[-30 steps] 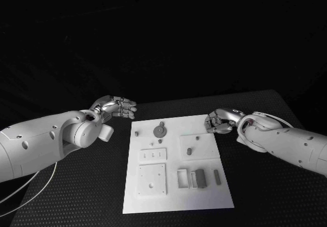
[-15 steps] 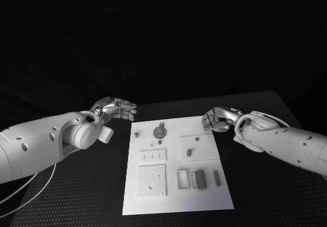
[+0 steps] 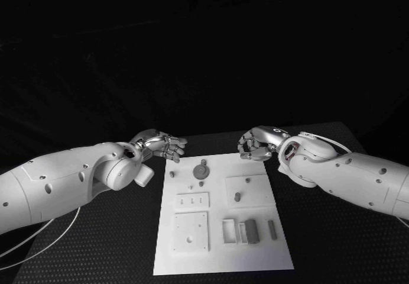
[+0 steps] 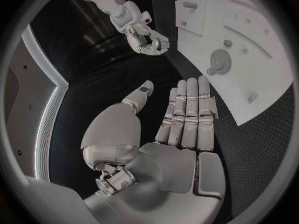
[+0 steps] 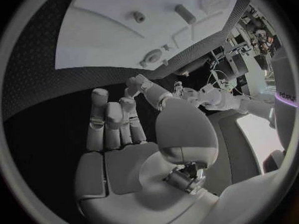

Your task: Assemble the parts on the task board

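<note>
The white task board (image 3: 256, 260) lies in the middle of the table. On it are a round grey disc (image 3: 201, 171), a small peg (image 3: 173, 174), an oval grey piece (image 3: 237, 196), a grey block (image 3: 252, 232) and a thin grey bar (image 3: 273, 229). My left hand (image 3: 160, 145) hovers off the board's far left corner, holding nothing; in the left wrist view its fingers (image 4: 187, 114) are straight with the thumb apart. My right hand (image 3: 256, 145) hovers over the board's far edge, fingers loosely curled and holding nothing (image 5: 115, 124).
White fittings stand on the board: a slotted plate (image 3: 192, 202), a square plate (image 3: 190, 231), a raised square (image 3: 249, 188) and an open frame (image 3: 229, 231). The black table (image 3: 341, 236) extends on both sides of the board.
Both hands have drawn inward toward each other at the board's far edge. The right hand has moved left and the left hand right. The parts lie as before.
</note>
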